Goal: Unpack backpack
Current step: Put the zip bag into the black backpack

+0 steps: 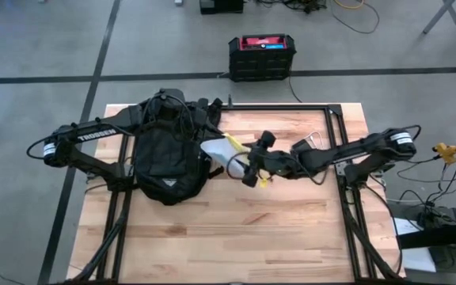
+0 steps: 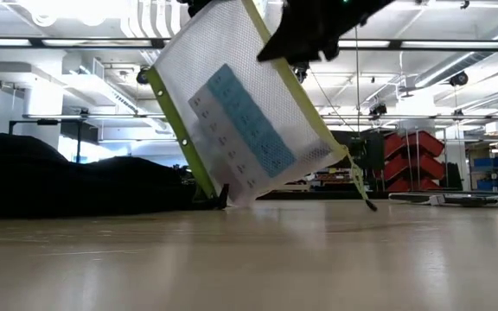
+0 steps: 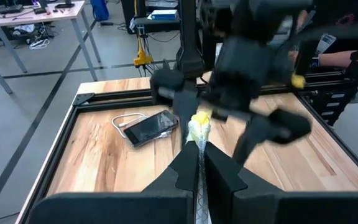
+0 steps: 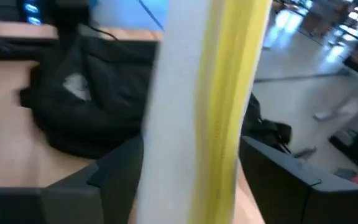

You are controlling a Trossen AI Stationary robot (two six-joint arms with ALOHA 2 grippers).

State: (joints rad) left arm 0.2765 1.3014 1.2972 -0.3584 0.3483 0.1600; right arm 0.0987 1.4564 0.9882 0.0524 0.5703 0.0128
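With our right gripper (image 1: 253,165) open around the yellow-edged mesh pouch (image 2: 245,112) and our left gripper (image 3: 197,180) clamped on its other edge, we have it lifted just beside the backpack (image 1: 165,158) at the table's left, not yet set down.

The pale wooden tabletop (image 1: 291,237) carries the black backpack (image 1: 167,162) near its far left corner and a phone (image 3: 151,127) toward the far right.
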